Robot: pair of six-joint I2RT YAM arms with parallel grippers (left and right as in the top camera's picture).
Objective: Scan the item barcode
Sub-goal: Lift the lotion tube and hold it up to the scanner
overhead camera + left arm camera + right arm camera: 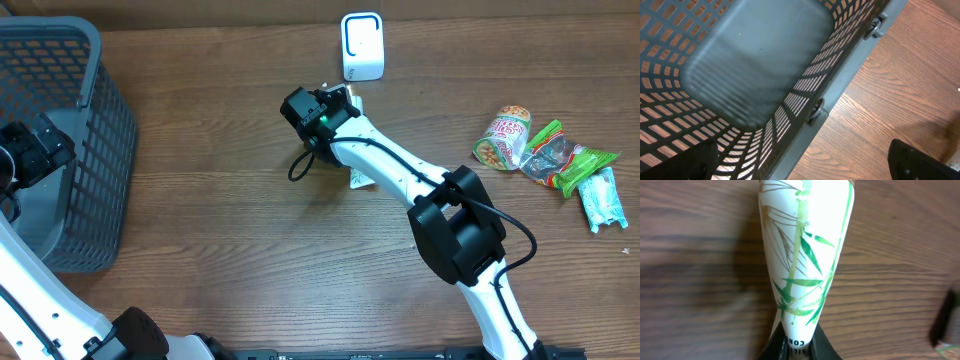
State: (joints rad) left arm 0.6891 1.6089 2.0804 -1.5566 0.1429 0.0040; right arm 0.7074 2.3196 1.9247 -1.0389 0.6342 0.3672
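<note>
The item is a white tube printed with green bamboo leaves [805, 245]. It is held just above the wooden table top in the right wrist view, and its narrow end sits between my right gripper's [800, 351] black fingers, which are shut on it. From overhead, the right gripper [322, 118] is at table centre, and both ends of the tube show from under the white arm. The white barcode scanner [362, 47] stands at the back edge. My left gripper [805, 170] hangs open over the grey basket [840, 85], holding nothing.
The grey mesh basket [100, 70] fills the left side. At the right lie a cup of noodles [503, 137], a green snack bag [568, 160] and a pale packet [603, 198]. A black cable loop [298, 165] hangs by the right wrist.
</note>
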